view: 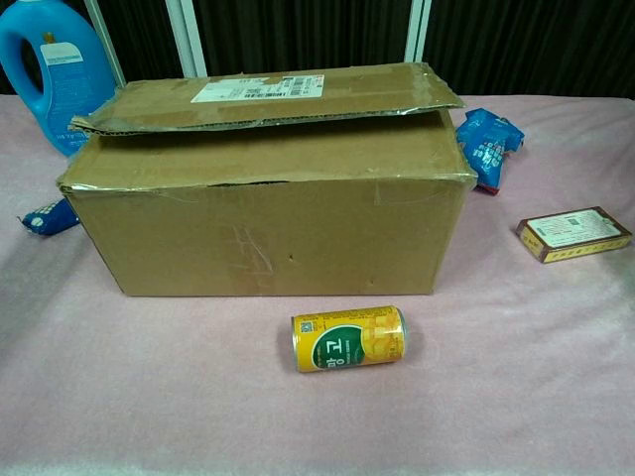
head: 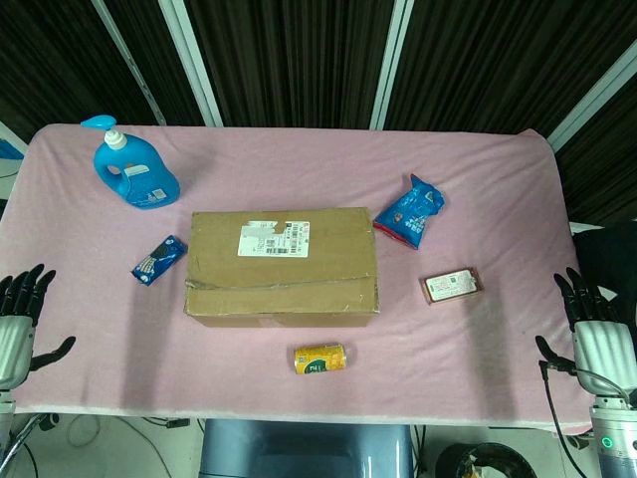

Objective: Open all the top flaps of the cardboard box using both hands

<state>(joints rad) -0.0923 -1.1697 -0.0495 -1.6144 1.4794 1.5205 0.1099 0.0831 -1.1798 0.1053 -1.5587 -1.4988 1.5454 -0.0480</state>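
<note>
A brown cardboard box (head: 282, 261) (view: 266, 188) sits in the middle of the pink table. Its top flaps lie folded down; the far flap with the white label (view: 260, 88) is slightly raised over the near one. My left hand (head: 18, 317) hovers at the table's left edge, fingers spread, holding nothing. Over at the right edge my right hand (head: 595, 334) is likewise spread and empty. Both hands are well away from the box and do not show in the chest view.
A blue detergent bottle (head: 132, 169) stands at the back left. A small blue packet (head: 159, 259) lies left of the box, a blue snack bag (head: 409, 211) to its right, a flat brown carton (head: 453, 286) further right. A yellow can (head: 319, 358) lies in front.
</note>
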